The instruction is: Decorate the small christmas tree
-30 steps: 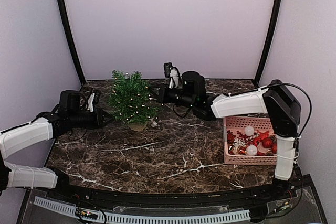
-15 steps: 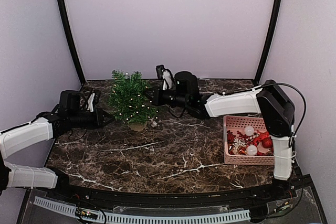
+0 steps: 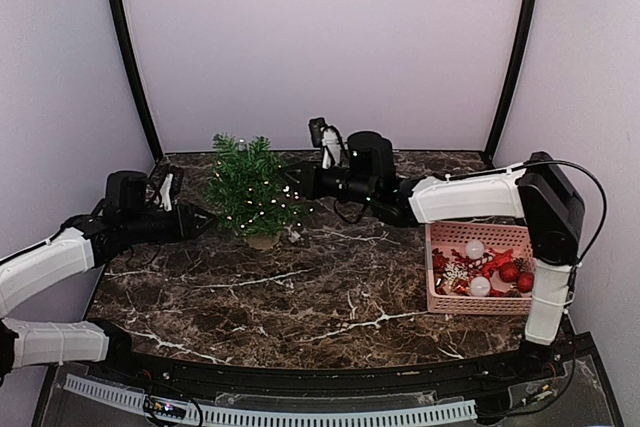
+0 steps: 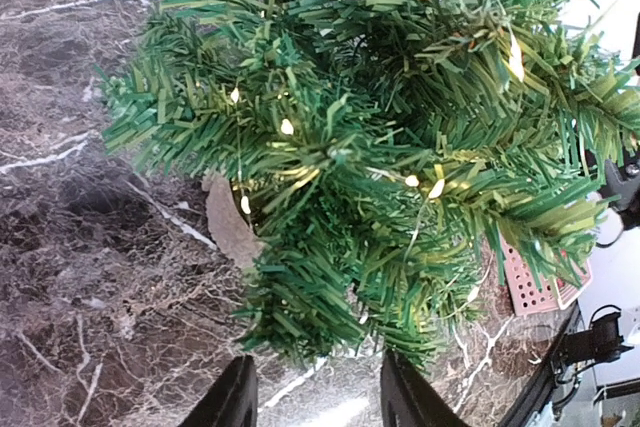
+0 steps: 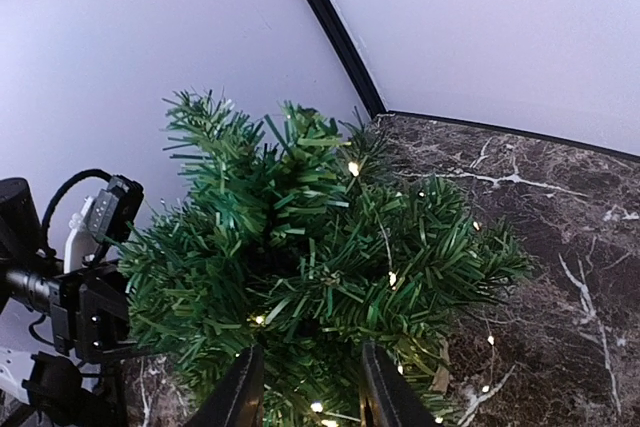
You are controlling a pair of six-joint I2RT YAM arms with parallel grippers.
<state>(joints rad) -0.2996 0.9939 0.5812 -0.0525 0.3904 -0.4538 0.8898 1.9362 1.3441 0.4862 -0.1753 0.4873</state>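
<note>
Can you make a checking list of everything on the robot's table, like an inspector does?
Surface: dark marble table.
Job's things: small Christmas tree upright at the back left, tiny lights glowing.
Clutter: pink basket of red and white baubles on the right.
Grippers: left gripper and right gripper open, on opposite sides of the tree, holding nothing.
Cables: black cable looped on the left arm.
Surroundings: pale purple walls, black poles.
</note>
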